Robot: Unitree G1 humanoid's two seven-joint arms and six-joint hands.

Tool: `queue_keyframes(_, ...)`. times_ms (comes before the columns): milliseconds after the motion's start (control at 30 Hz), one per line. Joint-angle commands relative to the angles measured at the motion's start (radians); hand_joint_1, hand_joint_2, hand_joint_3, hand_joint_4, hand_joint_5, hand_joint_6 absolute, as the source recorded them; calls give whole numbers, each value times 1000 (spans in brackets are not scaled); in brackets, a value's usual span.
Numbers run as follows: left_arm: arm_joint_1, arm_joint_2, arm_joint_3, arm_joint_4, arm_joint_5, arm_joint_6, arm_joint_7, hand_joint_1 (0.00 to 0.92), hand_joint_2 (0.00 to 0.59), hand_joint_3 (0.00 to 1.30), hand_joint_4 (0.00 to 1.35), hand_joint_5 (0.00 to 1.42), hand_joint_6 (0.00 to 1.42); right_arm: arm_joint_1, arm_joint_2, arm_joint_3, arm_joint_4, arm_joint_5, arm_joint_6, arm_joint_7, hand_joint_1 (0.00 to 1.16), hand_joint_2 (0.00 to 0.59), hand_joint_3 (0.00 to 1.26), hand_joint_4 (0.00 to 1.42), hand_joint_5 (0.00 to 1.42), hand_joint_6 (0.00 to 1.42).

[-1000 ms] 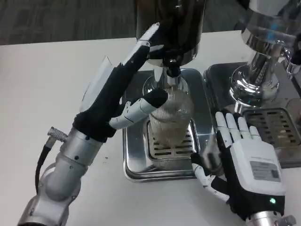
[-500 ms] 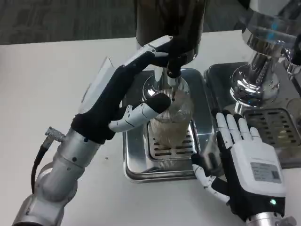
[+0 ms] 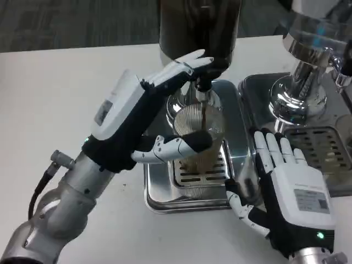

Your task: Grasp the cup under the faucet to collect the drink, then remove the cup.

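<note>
Left robot hand lowered; drink now fills cup.

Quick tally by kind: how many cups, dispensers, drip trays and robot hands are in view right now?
Cups: 1, the ribbed clear cup
Dispensers: 2, dark dispenser, chrome dispenser
Drip trays: 2, centre tray, right tray
Hands: 2, left hand, right hand
Total: 7

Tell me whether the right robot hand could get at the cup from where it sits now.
Probably yes. The right robot hand lies open on the table just right of the tray, and the cup shows bare on that side; the left robot hand holds its other side.
</note>
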Motion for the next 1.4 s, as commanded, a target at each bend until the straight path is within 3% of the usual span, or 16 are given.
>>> queue_keyframes(33, 17, 24, -37, -5, 81, -20, 29, 0, 132, 300, 187, 390, 404, -2, -4, -7, 5, 23, -15, -9, 329, 405, 0, 0, 0, 43)
queue_keyframes(233, 16, 47, -60, -12, 134, -9, 91, 0, 133, 307, 190, 392, 406, -1, -11, -27, 9, 95, -79, -30, 347, 364, 0, 0, 0, 100)
queue_keyframes(433, 10, 57, -80, -5, 133, -4, 113, 0, 133, 312, 192, 393, 408, -25, -9, -74, 34, 258, -204, -13, 380, 337, 0, 0, 0, 169)
queue_keyframes(533, 9, 60, -87, -4, 128, -2, 118, 0, 132, 316, 193, 393, 409, -39, -14, -84, 54, 299, -243, -9, 390, 316, 0, 0, 5, 190)
queue_keyframes(633, 8, 64, -93, -3, 124, -1, 122, 0, 132, 318, 194, 393, 409, -57, -13, -97, 84, 362, -290, 5, 413, 282, 0, 0, 15, 197)
queue_keyframes(1000, 11, 64, -104, 0, 106, 0, 118, 0, 140, 331, 204, 403, 410, -161, 3, -149, 263, 586, -469, 98, 486, 249, 0, 0, 1, 182)
queue_keyframes(1200, 10, 66, -101, -1, 107, 4, 125, 0, 150, 341, 204, 404, 420, -212, 6, -157, 340, 643, -537, 161, 496, 227, 0, 0, 0, 136)
queue_keyframes(1400, 7, 65, -99, 3, 97, 7, 122, 0, 153, 354, 213, 414, 421, -252, 7, -154, 387, 653, -569, 197, 511, 217, 0, 0, 0, 116)
